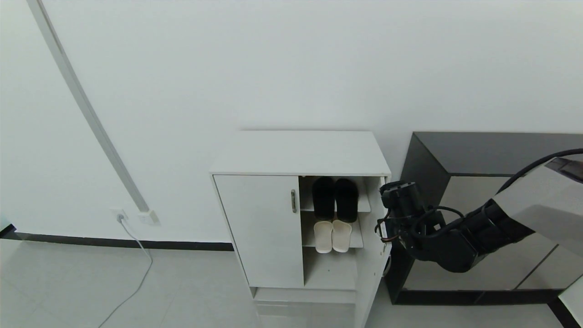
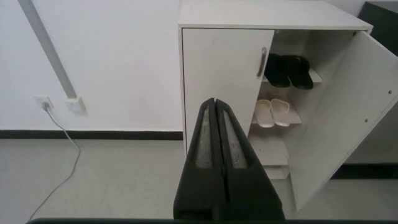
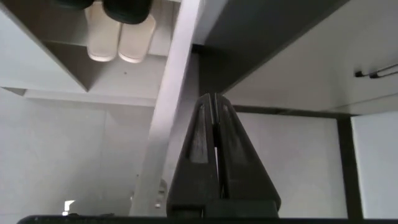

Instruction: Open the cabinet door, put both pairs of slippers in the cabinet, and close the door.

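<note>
The white cabinet stands against the wall with its left door closed and its right door swung open. A black pair of slippers lies on the upper shelf and a white pair on the shelf below. My right arm's wrist is by the outer face of the open door, near its top. My right gripper is shut and empty, close to the door's edge. My left gripper is shut and empty, held back in front of the cabinet.
A dark cabinet with a mirrored front stands right beside the open door. A wall socket with a grey cable and a slanted cable duct are on the left. Bare floor lies before the cabinet.
</note>
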Available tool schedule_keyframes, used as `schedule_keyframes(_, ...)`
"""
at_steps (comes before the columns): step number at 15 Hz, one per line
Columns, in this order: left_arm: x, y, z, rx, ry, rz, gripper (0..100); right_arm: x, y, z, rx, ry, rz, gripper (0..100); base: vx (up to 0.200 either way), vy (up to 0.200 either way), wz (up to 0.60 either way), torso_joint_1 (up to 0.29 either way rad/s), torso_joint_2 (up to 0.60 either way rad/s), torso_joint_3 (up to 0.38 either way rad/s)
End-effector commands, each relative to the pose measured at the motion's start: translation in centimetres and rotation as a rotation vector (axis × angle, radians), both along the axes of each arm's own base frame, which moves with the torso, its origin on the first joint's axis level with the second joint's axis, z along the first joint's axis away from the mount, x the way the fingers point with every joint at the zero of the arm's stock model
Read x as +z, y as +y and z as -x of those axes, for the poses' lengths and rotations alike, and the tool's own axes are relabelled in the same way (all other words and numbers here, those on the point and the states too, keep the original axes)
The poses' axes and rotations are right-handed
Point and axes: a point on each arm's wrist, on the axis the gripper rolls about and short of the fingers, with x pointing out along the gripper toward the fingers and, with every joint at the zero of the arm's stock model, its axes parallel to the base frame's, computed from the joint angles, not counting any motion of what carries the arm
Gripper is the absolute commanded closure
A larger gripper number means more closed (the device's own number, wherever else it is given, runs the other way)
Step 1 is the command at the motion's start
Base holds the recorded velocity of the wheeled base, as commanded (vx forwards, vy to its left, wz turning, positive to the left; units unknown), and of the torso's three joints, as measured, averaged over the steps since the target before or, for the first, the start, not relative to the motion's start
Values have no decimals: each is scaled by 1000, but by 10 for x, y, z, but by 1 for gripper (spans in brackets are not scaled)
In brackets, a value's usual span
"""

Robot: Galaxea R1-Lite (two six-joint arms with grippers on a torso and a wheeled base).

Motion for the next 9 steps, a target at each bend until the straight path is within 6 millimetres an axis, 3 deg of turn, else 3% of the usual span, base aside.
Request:
schedule_keyframes(1, 0, 0, 0, 1, 1, 0, 100, -3, 2, -1, 15, 9, -13, 100, 0, 0, 0, 0, 0, 0)
schedule_keyframes(6, 0, 0, 0, 1, 1, 0, 100, 9, 26, 5, 189, -50, -294, 100, 0, 0, 0, 0, 0, 0)
schedule_keyframes(9, 0, 0, 0, 1, 1, 0, 100, 8, 27, 8, 275, -83, -410, 100, 0, 0, 0, 0, 0, 0)
